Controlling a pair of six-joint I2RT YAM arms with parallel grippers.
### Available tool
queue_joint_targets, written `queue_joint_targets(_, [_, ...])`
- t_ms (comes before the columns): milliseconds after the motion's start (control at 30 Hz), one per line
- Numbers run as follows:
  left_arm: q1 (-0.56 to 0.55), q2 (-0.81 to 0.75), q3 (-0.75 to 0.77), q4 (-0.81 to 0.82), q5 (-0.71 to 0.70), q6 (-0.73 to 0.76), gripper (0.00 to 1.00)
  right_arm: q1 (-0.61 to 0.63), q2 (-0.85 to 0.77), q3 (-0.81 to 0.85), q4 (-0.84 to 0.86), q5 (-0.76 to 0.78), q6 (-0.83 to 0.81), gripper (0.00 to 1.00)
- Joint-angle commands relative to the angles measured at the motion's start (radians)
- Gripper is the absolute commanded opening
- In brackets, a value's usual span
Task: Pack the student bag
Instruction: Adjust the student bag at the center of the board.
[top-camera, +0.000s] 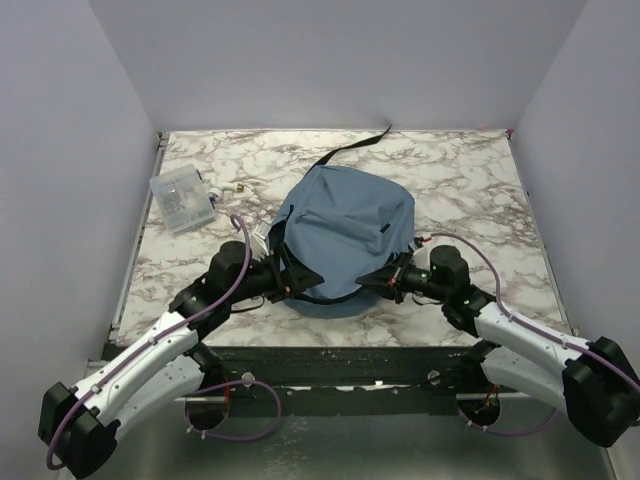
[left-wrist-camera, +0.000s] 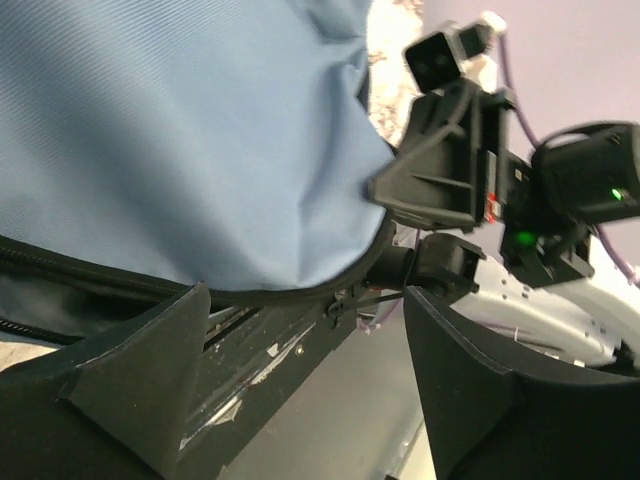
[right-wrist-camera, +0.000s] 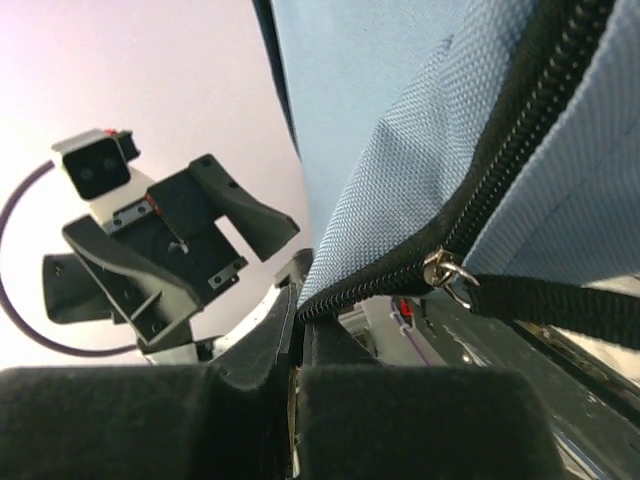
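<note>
The student bag (top-camera: 345, 235), dusty-blue fabric with black zippers, lies on the marble table, its opening toward the near edge. My right gripper (top-camera: 378, 280) is at its near right rim. In the right wrist view the gripper (right-wrist-camera: 300, 310) is shut on the black zipper edge (right-wrist-camera: 380, 280) of the bag (right-wrist-camera: 400, 170), just beside the metal zipper slider (right-wrist-camera: 448, 275) and its black pull strap (right-wrist-camera: 560, 300). My left gripper (top-camera: 300, 283) sits at the near left rim. Its jaws (left-wrist-camera: 305, 320) stand open with nothing between them, just below the bag's edge (left-wrist-camera: 180, 130).
A clear plastic box (top-camera: 182, 198) and small white items (top-camera: 232, 190) lie at the back left of the table. A black strap (top-camera: 355, 148) trails behind the bag. The table's front edge (top-camera: 340, 350) is nearer the robot than both grippers. Walls close in on three sides.
</note>
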Motion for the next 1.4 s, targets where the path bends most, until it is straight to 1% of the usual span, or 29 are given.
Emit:
queue_joint_targets(0, [0.003,-0.069,0.011,0.060,0.061,0.135,0.81,0.006,0.056,-0.016,0.230,-0.027,0.106,0.01])
queue_joint_targets(100, [0.003,-0.067,0.018,0.094,0.125,0.185,0.79,0.007,0.105,-0.067,0.387,0.007,0.139,0.01])
queue_joint_targets(133, [0.003,-0.060,0.018,0.102,0.155,0.187,0.77,0.006,0.124,-0.094,0.494,0.024,0.156,0.01])
queue_joint_targets(200, [0.002,-0.036,0.002,0.150,0.227,0.152,0.71,0.006,0.166,-0.157,0.683,0.071,0.173,0.01])
queue_joint_targets(233, [0.000,-0.030,-0.015,0.191,0.264,0.119,0.71,0.007,0.186,-0.179,0.744,0.096,0.173,0.01])
queue_joint_targets(333, [-0.020,-0.007,-0.102,0.384,0.308,-0.003,0.73,0.006,0.262,-0.186,0.813,0.118,0.135,0.01])
queue_joint_targets(367, [-0.033,0.011,-0.111,0.413,0.310,-0.014,0.74,0.007,0.284,-0.181,0.816,0.113,0.130,0.01])
queue_joint_targets(433, [-0.063,0.059,-0.080,0.419,0.317,0.043,0.76,0.007,0.341,-0.184,0.883,0.099,0.136,0.01])
queue_joint_targets(467, [-0.082,0.082,-0.060,0.417,0.317,0.091,0.76,0.007,0.363,-0.187,0.910,0.089,0.140,0.01])
queue_joint_targets(533, [-0.135,0.131,-0.013,0.378,0.269,0.225,0.76,0.007,0.399,-0.189,0.940,0.075,0.144,0.00])
queue_joint_targets(567, [-0.152,0.161,0.030,0.312,0.230,0.308,0.73,0.007,0.411,-0.190,0.939,0.070,0.146,0.00])
queue_joint_targets(633, [-0.179,0.211,0.116,0.165,0.115,0.424,0.68,0.006,0.416,-0.201,0.947,0.064,0.149,0.01])
queue_joint_targets(700, [-0.205,0.240,0.191,0.058,0.001,0.516,0.61,0.007,0.397,-0.216,0.927,0.063,0.143,0.01])
queue_joint_targets(767, [-0.222,0.261,0.238,0.002,-0.070,0.589,0.57,0.007,0.355,-0.211,0.834,0.066,0.108,0.01])
queue_joint_targets(833, [-0.224,0.293,0.282,-0.049,-0.103,0.644,0.54,0.007,0.305,-0.189,0.715,0.068,0.065,0.01])
queue_joint_targets(900, [-0.225,0.340,0.326,-0.093,-0.105,0.690,0.53,0.006,0.250,-0.176,0.634,0.081,0.032,0.01])
queue_joint_targets(1000, [-0.228,0.425,0.361,-0.105,-0.029,0.737,0.51,0.007,0.173,-0.154,0.528,0.110,-0.012,0.01])
queue_joint_targets(1100, [-0.233,0.489,0.378,-0.101,0.023,0.744,0.46,0.006,0.128,-0.135,0.448,0.128,-0.038,0.01])
queue_joint_targets(1167, [-0.242,0.512,0.383,-0.098,0.043,0.745,0.41,0.007,0.111,-0.135,0.434,0.132,-0.036,0.01])
queue_joint_targets(1267, [-0.259,0.529,0.380,-0.084,0.016,0.750,0.41,0.007,0.106,-0.132,0.423,0.147,-0.039,0.01])
queue_joint_targets(1367, [-0.271,0.529,0.386,-0.101,-0.072,0.752,0.38,0.005,0.126,-0.115,0.420,0.129,-0.041,0.01])
